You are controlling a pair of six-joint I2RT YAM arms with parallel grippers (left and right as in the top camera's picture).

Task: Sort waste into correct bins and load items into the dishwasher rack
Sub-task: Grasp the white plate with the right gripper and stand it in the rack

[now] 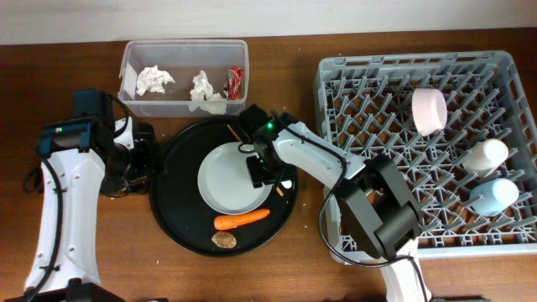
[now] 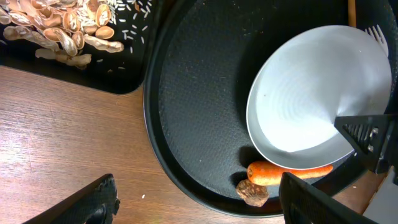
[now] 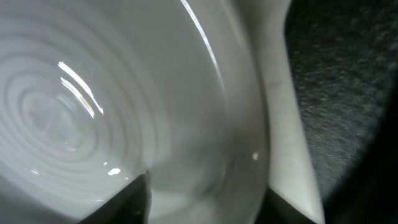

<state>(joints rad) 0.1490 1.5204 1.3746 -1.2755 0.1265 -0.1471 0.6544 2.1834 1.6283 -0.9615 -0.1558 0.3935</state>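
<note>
Right arm (image 1: 319,155) comes in from the rack side, stretched across the round black tray (image 1: 180,205) with its wrist tipped down over the grey-white bowl (image 1: 231,180). The right gripper (image 3: 207,202) straddles the bowl's right rim, one finger (image 3: 134,202) inside and the other finger (image 3: 292,211) outside. The jaws are half spread, with bowl wall showing between them, so there's no firm pinch on that rim that I can see. The bowl sits upright in the middle of the round tray.

Across the way, the left arm (image 1: 67,184) runs up the table's left side and bends in toward the round tray, wrist pointing down. The left gripper (image 2: 196,186) is spread wide with nothing between its fingers, hanging over bare table (image 2: 62,137) and the round tray's edge.

On the round tray, the carrot (image 1: 242,220) lies just beside the bowl's near rim, and the brown lump (image 1: 224,240) sits just beside the carrot. A fork (image 2: 375,31) peeks out past the bowl's far rim.

The shallow black tray (image 2: 124,78), next to the round one, holds beige food scraps (image 2: 56,28). The clear tub (image 1: 185,44) at the back holds tissues (image 1: 153,80) and the red wrapper (image 1: 236,81).

In the rack (image 1: 403,59), the pink bowl (image 1: 430,111), white cup (image 1: 487,155) and blue cup (image 1: 493,197) rest among the pegs.
</note>
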